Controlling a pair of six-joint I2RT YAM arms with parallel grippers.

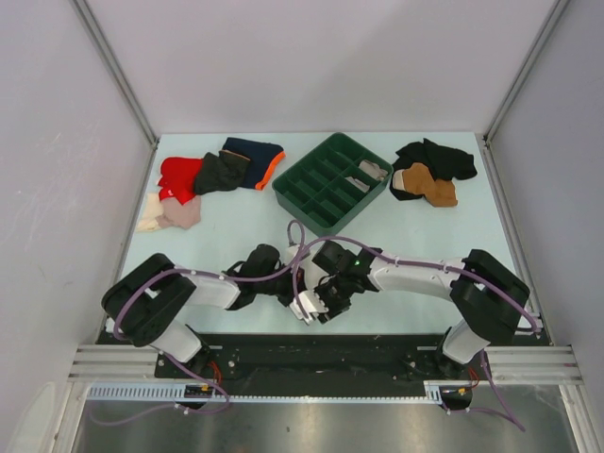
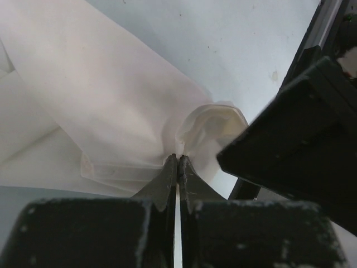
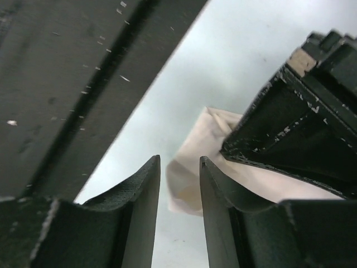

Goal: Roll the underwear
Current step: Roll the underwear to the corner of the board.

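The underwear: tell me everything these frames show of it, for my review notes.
The underwear is a small, plain white garment of thin, soft cloth, lying on the pale table at its near edge, between the two arms. In the left wrist view it is spread in smooth folds, and one end is curled into a loose roll. The left gripper is shut, its tips at that roll. The right gripper stands open just short of a corner of the cloth. From above, the arms hide most of it.

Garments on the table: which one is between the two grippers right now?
The white underwear, at the near edge between both grippers; the coloured clothes piles lie far off by the green tray.
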